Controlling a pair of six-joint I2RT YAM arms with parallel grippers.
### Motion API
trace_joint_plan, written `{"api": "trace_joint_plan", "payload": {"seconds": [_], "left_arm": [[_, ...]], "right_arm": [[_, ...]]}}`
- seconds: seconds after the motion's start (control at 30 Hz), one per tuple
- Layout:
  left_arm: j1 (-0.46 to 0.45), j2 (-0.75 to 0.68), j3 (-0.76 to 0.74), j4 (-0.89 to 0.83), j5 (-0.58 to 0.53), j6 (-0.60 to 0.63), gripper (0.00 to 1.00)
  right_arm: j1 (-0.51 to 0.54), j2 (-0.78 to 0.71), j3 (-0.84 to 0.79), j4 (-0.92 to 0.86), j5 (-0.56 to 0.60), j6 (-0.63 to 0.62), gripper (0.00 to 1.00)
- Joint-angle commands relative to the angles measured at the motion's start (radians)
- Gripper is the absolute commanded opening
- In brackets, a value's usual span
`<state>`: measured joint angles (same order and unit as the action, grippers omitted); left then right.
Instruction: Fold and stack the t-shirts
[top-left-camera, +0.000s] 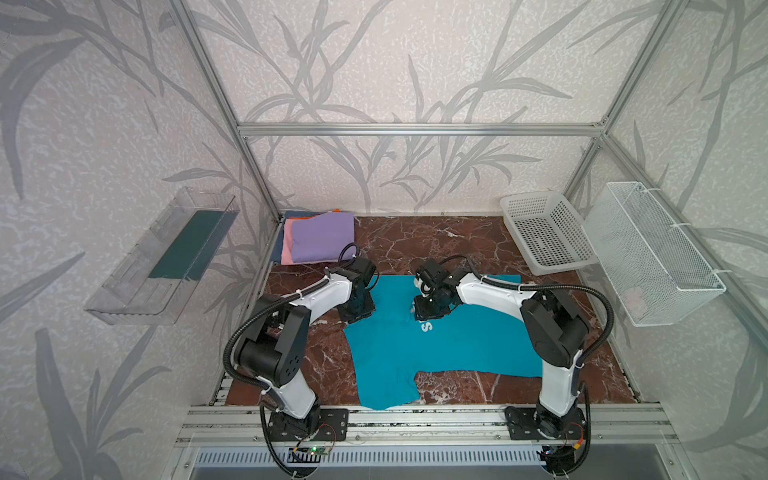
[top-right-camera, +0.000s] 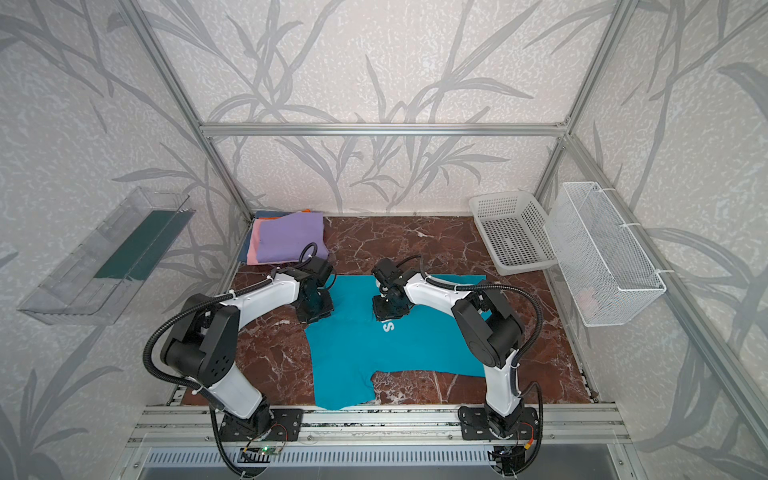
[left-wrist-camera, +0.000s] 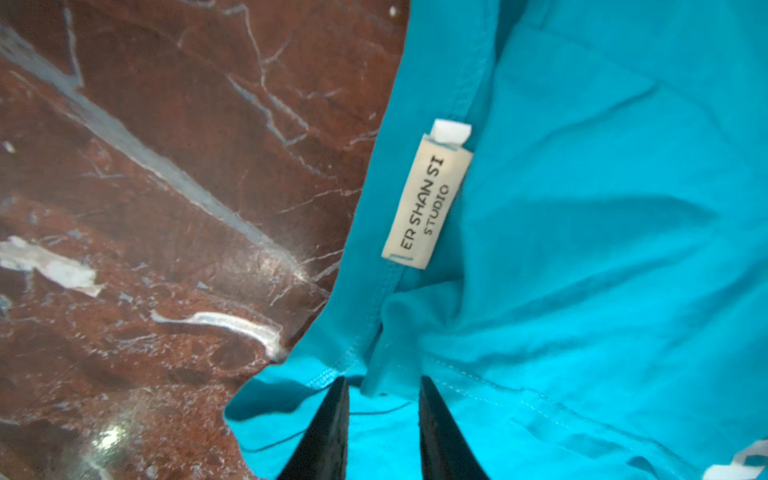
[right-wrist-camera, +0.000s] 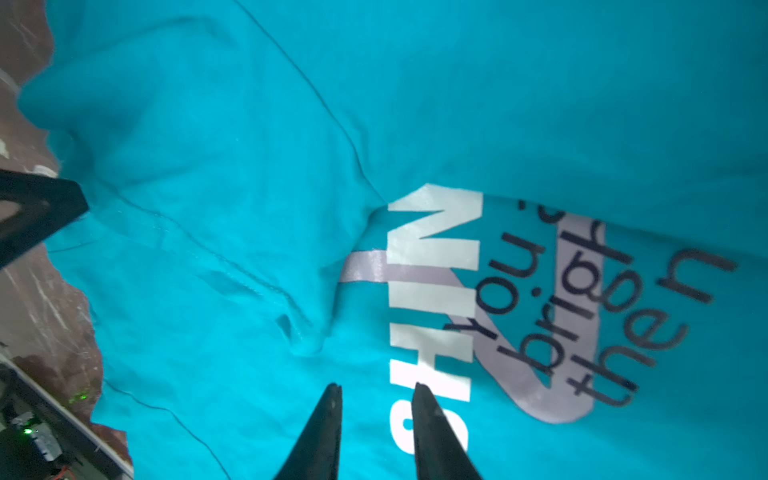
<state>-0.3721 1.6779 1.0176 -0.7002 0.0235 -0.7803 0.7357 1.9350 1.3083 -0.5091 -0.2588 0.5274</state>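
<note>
The teal t-shirt (top-left-camera: 436, 353) (top-right-camera: 395, 353) lies on the marble table with one side folded over and part of its white "SHINE" print showing (right-wrist-camera: 432, 266). My left gripper (top-left-camera: 356, 312) (top-right-camera: 316, 313) is at the shirt's left edge. In the left wrist view its jaws (left-wrist-camera: 382, 380) stand a little apart around a raised fold of teal cloth, near the neck label (left-wrist-camera: 428, 199). My right gripper (top-left-camera: 428, 313) (top-right-camera: 388, 313) hovers over the print. Its jaws (right-wrist-camera: 378, 388) are slightly apart with nothing between them. Folded t-shirts, lilac (top-left-camera: 322, 241) (top-right-camera: 289, 239) on top, are stacked at the back left.
A white perforated basket (top-left-camera: 548, 237) stands at the back right. Beside it a wire basket (top-left-camera: 660, 249) hangs on the right wall. A clear tray (top-left-camera: 162, 253) is fixed to the left wall. An aluminium rail (top-left-camera: 415, 415) carrying both arm bases runs along the front edge.
</note>
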Motion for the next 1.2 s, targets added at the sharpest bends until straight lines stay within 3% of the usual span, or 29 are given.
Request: {"api": "trace_joint_plan", "payload": {"seconds": [0.0, 0.2, 0.73, 1.17], "left_arm": [[0.0, 0.008, -0.004, 0.003, -0.02, -0.008, 0.24], [-0.001, -0.004, -0.003, 0.003, -0.028, -0.011, 0.0], [-0.042, -0.142, -0.013, -0.055, 0.074, -0.092, 0.0], [-0.103, -0.107, -0.088, -0.017, 0.139, -0.156, 0.0]], "right_arm": [[-0.004, 0.015, -0.005, 0.027, -0.047, 0.038, 0.32], [0.001, 0.01, -0.006, 0.03, -0.043, 0.045, 0.33], [0.002, 0.011, 0.01, 0.02, -0.03, 0.037, 0.33], [0.001, -0.004, 0.005, -0.006, 0.0, 0.022, 0.33]]}}
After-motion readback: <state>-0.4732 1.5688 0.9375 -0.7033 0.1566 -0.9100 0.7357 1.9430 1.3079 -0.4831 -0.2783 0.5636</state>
